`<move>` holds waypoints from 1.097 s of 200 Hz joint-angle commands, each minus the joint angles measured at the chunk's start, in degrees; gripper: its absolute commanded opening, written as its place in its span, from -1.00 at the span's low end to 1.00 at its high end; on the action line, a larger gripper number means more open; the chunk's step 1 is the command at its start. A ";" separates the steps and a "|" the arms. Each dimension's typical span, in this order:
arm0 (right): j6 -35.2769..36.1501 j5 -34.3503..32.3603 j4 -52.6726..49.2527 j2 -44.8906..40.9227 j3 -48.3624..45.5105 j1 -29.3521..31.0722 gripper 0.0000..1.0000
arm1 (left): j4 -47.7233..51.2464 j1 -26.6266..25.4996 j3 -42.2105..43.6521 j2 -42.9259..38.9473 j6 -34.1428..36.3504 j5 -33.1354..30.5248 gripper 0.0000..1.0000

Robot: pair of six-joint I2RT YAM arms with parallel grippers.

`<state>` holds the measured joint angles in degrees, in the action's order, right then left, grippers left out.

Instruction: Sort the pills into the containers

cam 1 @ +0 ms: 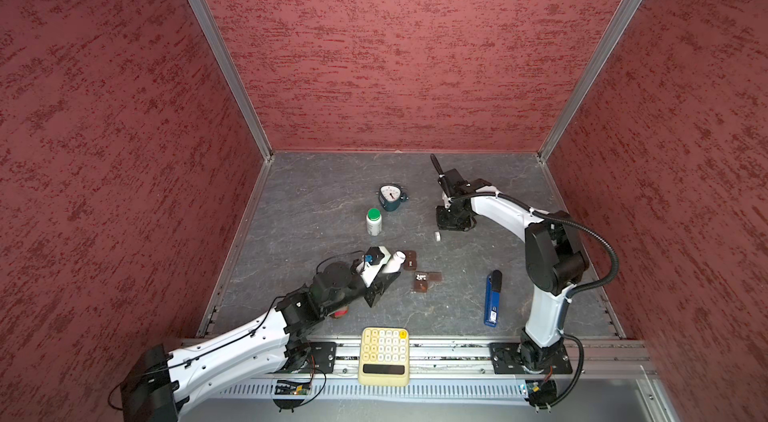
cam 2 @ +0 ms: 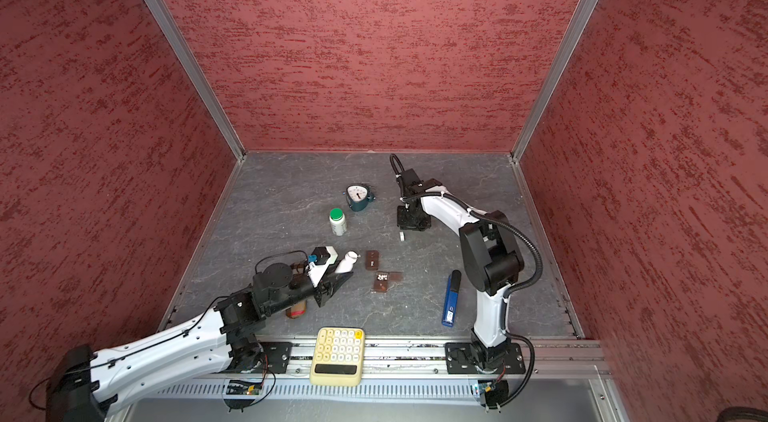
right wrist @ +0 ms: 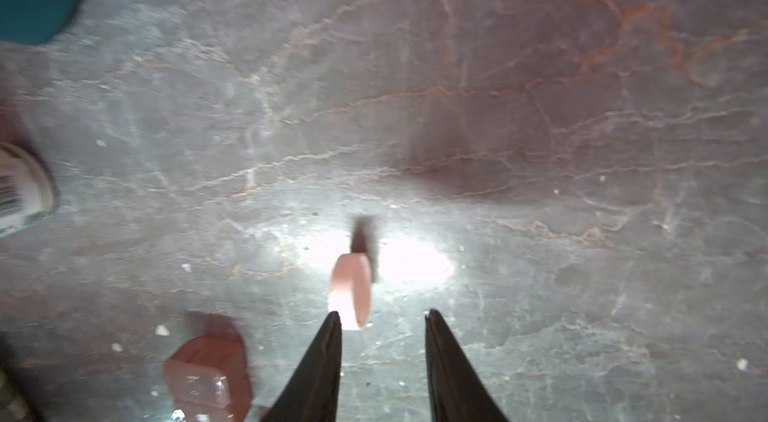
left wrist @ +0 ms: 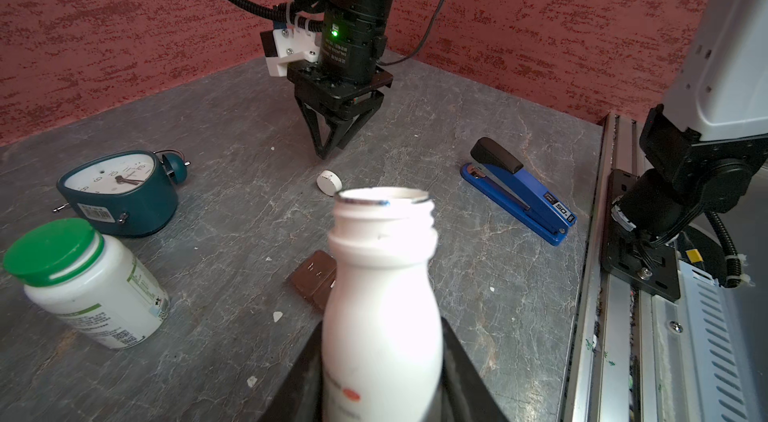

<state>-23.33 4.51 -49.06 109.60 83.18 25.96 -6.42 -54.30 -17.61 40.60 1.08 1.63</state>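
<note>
My left gripper point(left wrist: 382, 328) is clamped on the small white bottle point(left wrist: 382, 274). The bottle is uncapped and leans with its mouth toward the closed pill-box piece point(cam 1: 409, 260). My right gripper point(right wrist: 382, 314) has its jaws apart over the white cap point(right wrist: 351, 295). The cap stands on its edge on the table point(cam 1: 316, 200), just beside 1 finger, and I cannot tell if they touch.

The main danger I see is the pour. The mouth is wide and each cell is small, so a little too much tilt can send many pills over the table at once. The bottle is smooth, rounded plastic that narrows to a threaded neck, so it can turn or slide between the jaws. Both pill-box parts look light, and the neck can push them away. The cap is a short round disc, and on its edge it may roll toward the blue stapler point(cam 1: 492, 299).

The pills point(cam 1: 422, 276) that I can see are tiny white pellets. They sit in the open cell of the second pill-box piece point(cam 1: 424, 283), near the bottle. This box is dark brown glossy plastic, with square lids and white marks. The table is matte grey with a stone pattern and pale veins. The white crumbs point(left wrist: 277, 316) on it are easy to confuse with pills.
</note>
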 commanded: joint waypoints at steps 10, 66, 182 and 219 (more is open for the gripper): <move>1.03 -0.32 -2.65 0.31 3.18 1.55 -0.25 | -0.29 0.30 -1.14 -0.43 0.27 0.74 -1.00; 1.32 0.88 -4.90 3.98 5.14 2.74 -0.31 | -0.45 0.34 -1.04 -0.29 0.32 0.81 -1.00; 1.01 0.23 -4.56 7.64 4.84 2.70 -0.62 | -0.34 0.34 -1.11 -0.44 0.24 0.98 -1.00; 0.93 2.32 -4.13 6.58 5.34 2.71 -0.71 | -0.18 0.36 -1.20 -0.50 0.31 0.87 -1.00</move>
<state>-22.90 5.32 -53.34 116.53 87.07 28.67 -6.42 -54.26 -17.61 40.53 1.08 1.63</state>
